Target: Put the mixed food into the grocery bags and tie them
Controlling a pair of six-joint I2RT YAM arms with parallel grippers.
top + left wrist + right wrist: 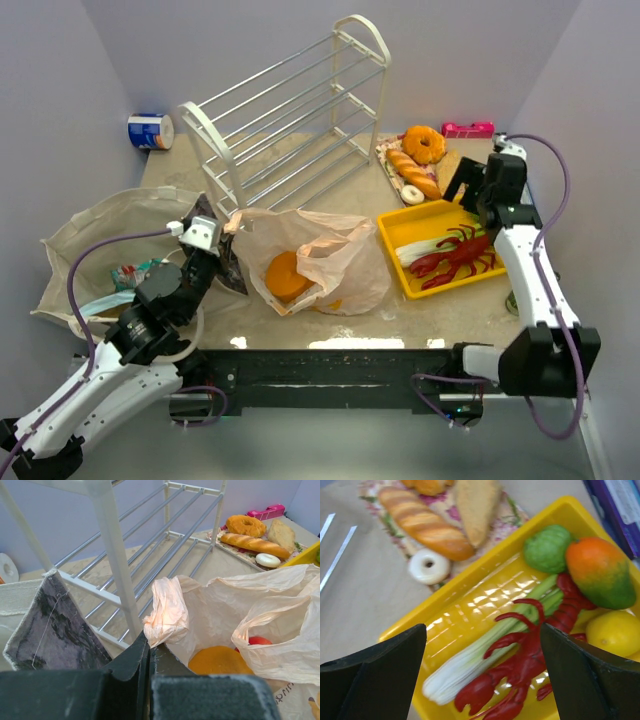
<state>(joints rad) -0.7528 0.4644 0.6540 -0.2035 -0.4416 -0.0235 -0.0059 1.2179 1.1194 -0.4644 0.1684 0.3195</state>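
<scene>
On the left, the tote is matt beige woven cloth, and its dark printed panel looks rough. The bag beside it is thin, translucent, crinkled plastic. The rack has shiny metal rods and smooth white posts. On the right, the yellow tray and the lobster look alike — glossy plastic.

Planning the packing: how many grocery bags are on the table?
2: a peach plastic bag in the middle, and a beige cloth tote at the left edge. No others visible.
</scene>
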